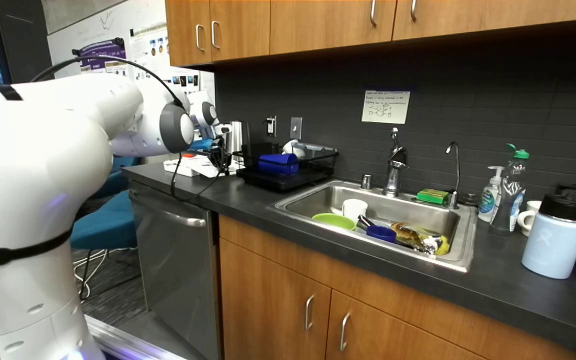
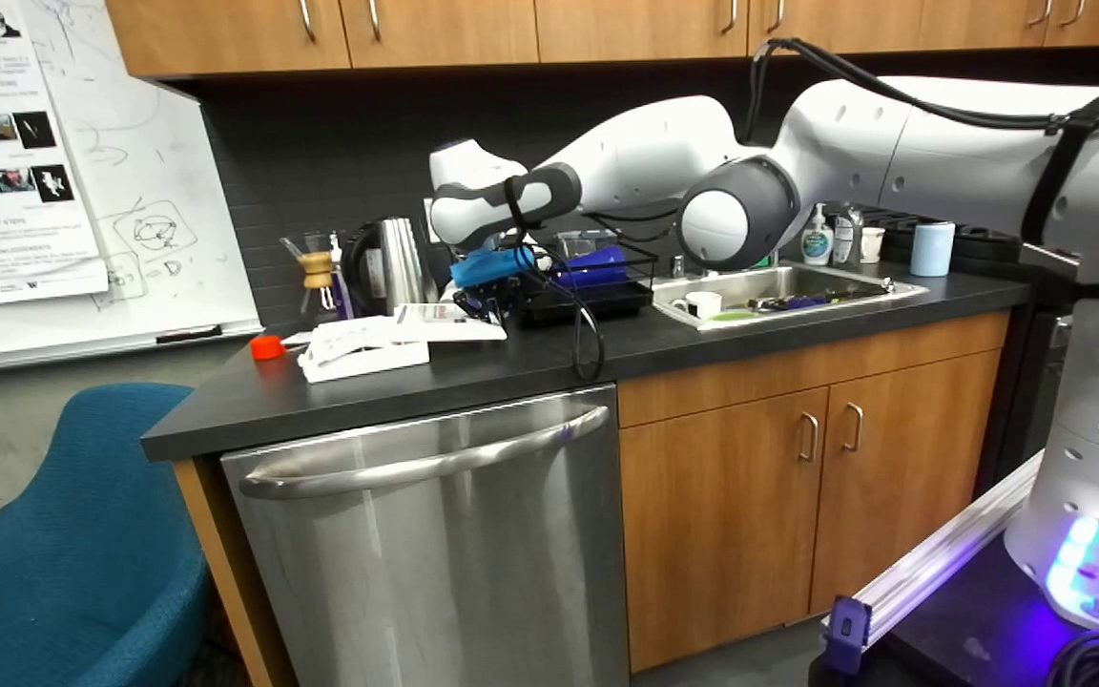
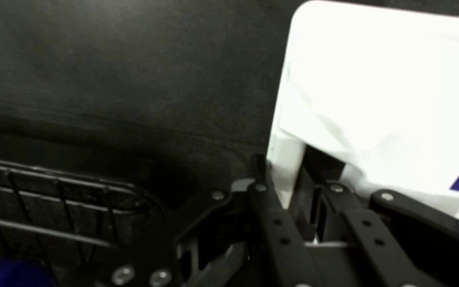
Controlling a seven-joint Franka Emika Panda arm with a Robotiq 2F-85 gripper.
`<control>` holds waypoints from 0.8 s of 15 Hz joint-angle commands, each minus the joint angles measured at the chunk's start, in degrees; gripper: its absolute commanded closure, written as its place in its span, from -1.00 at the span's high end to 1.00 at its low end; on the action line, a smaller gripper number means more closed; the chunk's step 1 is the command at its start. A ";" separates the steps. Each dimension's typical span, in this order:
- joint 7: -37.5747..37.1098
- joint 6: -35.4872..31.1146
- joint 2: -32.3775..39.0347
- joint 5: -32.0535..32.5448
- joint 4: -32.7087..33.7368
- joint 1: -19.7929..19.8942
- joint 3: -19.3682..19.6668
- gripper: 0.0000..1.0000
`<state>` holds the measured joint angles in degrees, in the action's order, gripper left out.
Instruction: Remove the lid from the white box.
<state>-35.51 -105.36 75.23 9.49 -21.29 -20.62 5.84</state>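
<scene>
In an exterior view our arm stretches over the dark counter toward its left end. The black dish rack stands near, to the right. At the left sits the low white box, loose white stuff on or in it; just right of that is the flat thing we take for the lid. Our gripper looks clenched on the lid's right edge, toward the far side, its jaws close together about the white rim.

To do this well, we should lower the lid onto the counter, gently, and let go, since our hold is off-centre and it may sag at the left. Swinging right could bump the rack, and the loose sheet may slide.

We cannot tell whether the lid's left end overlaps the box. In both exterior views the jaws are lost in darkness below the blue wrap; the wrist view is blurred there and cuts off much of the lid.
</scene>
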 commanded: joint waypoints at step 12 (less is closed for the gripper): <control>0.08 6.47 0.61 0.20 0.15 2.06 1.55 -0.89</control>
<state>-35.64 -100.12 75.29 9.46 -21.24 -19.42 6.47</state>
